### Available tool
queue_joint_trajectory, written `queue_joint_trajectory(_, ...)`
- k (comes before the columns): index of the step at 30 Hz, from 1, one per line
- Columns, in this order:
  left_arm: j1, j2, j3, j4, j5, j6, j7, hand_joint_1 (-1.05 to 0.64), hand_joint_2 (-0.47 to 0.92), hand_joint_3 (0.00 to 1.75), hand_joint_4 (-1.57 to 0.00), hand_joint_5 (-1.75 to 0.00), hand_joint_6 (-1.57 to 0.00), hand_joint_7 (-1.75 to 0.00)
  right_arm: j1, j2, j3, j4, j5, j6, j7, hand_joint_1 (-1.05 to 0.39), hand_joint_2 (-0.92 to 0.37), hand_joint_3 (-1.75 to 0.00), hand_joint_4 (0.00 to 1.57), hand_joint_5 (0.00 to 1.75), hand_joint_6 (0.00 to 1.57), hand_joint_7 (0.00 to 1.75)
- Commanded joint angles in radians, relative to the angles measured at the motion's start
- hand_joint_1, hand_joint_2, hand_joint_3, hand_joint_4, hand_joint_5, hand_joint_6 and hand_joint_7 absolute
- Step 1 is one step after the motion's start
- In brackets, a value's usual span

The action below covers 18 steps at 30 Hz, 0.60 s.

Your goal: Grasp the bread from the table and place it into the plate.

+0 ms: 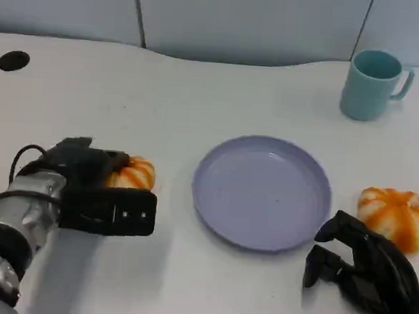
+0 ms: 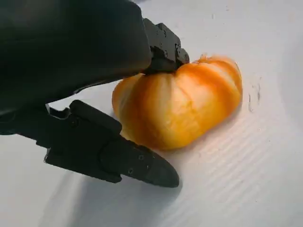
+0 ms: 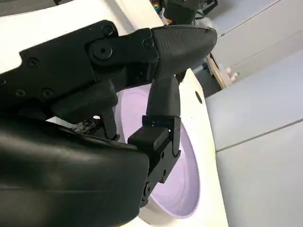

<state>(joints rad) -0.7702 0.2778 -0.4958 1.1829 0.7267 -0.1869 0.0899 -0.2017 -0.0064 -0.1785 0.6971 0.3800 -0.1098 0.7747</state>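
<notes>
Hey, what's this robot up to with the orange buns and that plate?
The robot is meant to put bread on the plate. Its left hand is at a striped orange bread roll on the white table, left of the plate, with fingers on either side of it; the roll looks to be sitting on the table. The lavender plate in the middle has nothing on it. A second roll lies right of the plate, near the right hand, which holds nothing. A teal mug stands at the back.
</notes>
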Motion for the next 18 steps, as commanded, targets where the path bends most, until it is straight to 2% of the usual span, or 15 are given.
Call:
queue_joint_trajectory(1, 0.068, -0.016, -0.011, 0.086, 0.000, -0.035, 0.188, -0.28, 0.90, 0.10, -0.79, -1.61, -0.71, -1.39, 0.029, -0.019, -0.005, 0.004, 0.003, 0.036, -0.009, -0.51, -0.92, -0.27, 0.68, 1.65, 0.57, 1.33)
queue_joint_trajectory(2, 0.068, -0.017, -0.016, 0.095, 0.002, -0.039, 0.205, -0.27, 0.91, 0.11, -0.79, -1.67, -0.66, -1.56, 0.030, -0.018, -0.006, 0.002, 0.004, 0.038, -0.009, -0.51, -0.92, -0.27, 0.68, 1.65, 0.57, 1.33)
queue_joint_trajectory(4, 0.064, -0.019, -0.022, 0.106, -0.001, -0.044, 0.217, -0.26, 0.92, 0.11, -0.78, -1.73, -0.61, -1.71, 0.030, -0.018, -0.006, 0.000, 0.003, 0.040, -0.010, -0.51, -0.92, -0.27, 0.68, 1.64, 0.57, 1.32)
queue_joint_trajectory(18, 0.063, -0.022, -0.043, 0.121, -0.016, -0.041, 0.231, -0.26, 0.92, 0.11, -0.79, -1.75, -0.60, -1.75, 0.033, -0.019, -0.005, -0.005, -0.002, 0.039, -0.012, -0.51, -0.92, -0.27, 0.69, 1.63, 0.58, 1.31)
